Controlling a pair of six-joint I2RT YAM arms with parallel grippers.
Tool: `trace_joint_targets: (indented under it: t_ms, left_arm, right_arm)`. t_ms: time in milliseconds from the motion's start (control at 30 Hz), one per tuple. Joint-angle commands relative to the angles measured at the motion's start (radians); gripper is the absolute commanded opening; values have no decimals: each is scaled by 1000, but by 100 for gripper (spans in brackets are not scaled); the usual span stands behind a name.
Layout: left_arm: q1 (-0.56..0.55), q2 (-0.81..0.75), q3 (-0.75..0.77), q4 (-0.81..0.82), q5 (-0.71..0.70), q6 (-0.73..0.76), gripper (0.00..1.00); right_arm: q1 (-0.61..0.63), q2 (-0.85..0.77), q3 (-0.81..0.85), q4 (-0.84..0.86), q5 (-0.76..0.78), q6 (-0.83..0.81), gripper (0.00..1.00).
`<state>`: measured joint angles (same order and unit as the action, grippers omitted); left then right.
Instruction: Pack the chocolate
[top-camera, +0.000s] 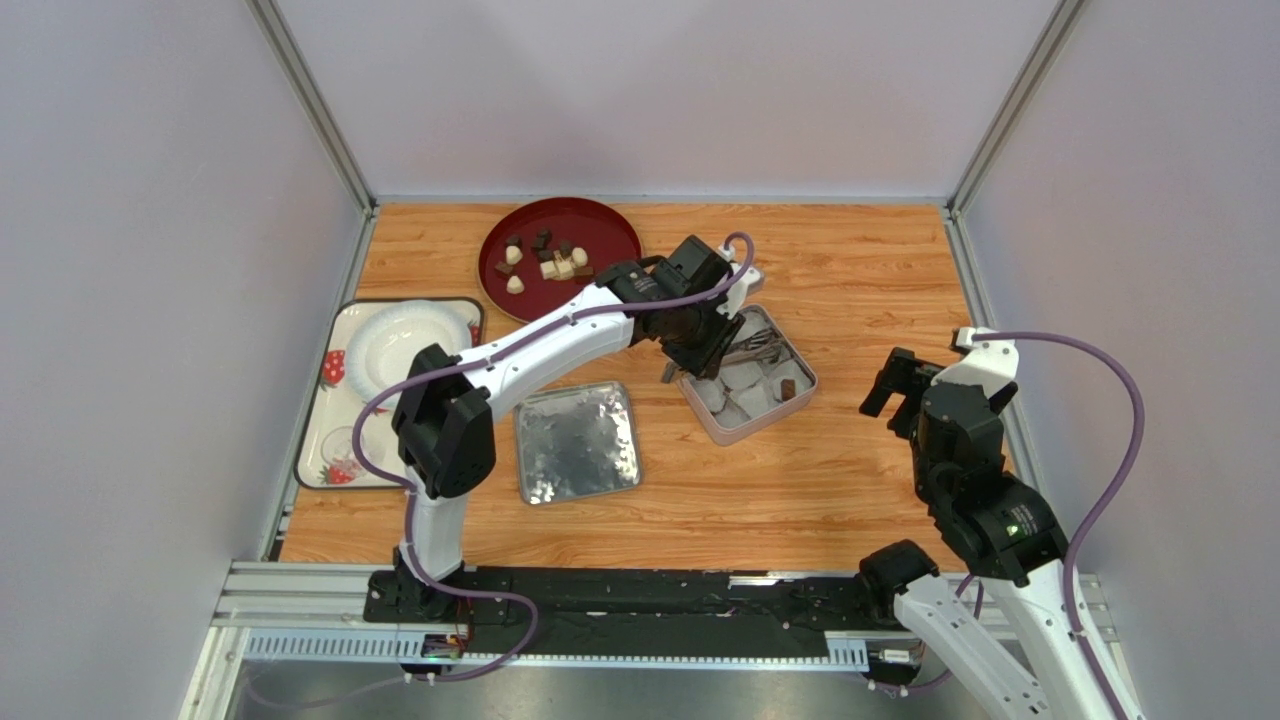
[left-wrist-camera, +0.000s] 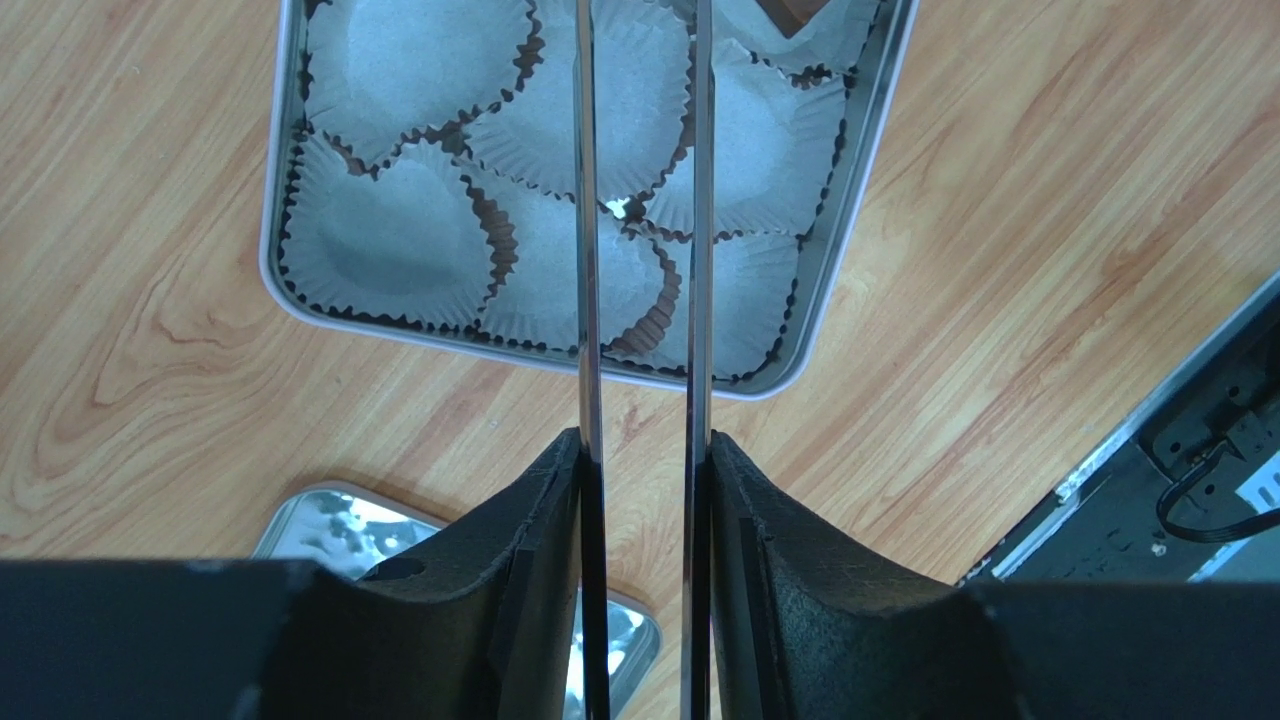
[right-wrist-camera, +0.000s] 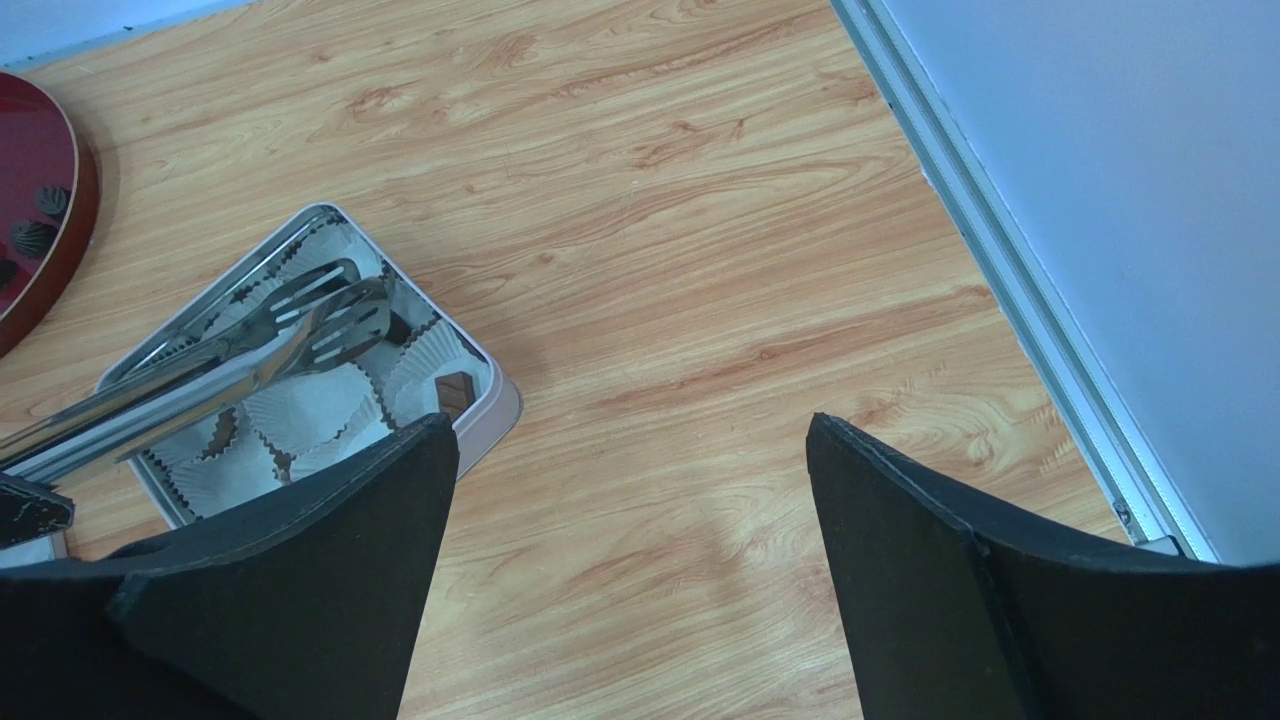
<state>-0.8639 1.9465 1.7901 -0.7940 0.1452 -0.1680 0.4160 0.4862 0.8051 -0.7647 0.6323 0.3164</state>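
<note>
Several chocolate pieces (top-camera: 544, 258), dark brown and cream, lie on the red plate (top-camera: 598, 228) at the back. A rectangular tin (top-camera: 809, 371) holds white paper liner cups (left-wrist-camera: 398, 240), with one dark chocolate piece (top-camera: 786, 389) near its right corner. My left gripper (top-camera: 699, 342) is shut on metal tongs (left-wrist-camera: 588, 225), both fingers pressing the two tong arms. The tongs reach over the tin, their heads (right-wrist-camera: 338, 308) just above the liners with another dark chocolate piece at their tips. My right gripper (right-wrist-camera: 631, 435) hangs open over bare wood to the right of the tin (right-wrist-camera: 499, 402).
The tin's shiny lid (top-camera: 577, 441) lies flat left of the tin, near the front. A white strawberry-print tray with a plate (top-camera: 383, 353) sits at the left edge. Grey walls enclose the table on three sides. The red plate's rim (right-wrist-camera: 38, 180) shows at far left.
</note>
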Motion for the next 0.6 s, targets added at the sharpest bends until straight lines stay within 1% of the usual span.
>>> trace_joint_targets:
  t_ms: [0, 267, 400, 567]
  left_arm:
    - [-6, 15, 52, 15, 11, 19, 43]
    - [-6, 12, 61, 15, 5, 13, 44]
    - [-6, -18, 61, 19, -38, -4, 42]
    - [-1, -101, 45, 30, -102, -30, 37]
  right_arm:
    - [-2, -11, -1, 47, 23, -13, 90]
    - [-2, -9, -4, 50, 17, -16, 91]
    - [-2, -11, -4, 51, 17, -19, 91]
    - [0, -12, -4, 53, 15, -19, 90]
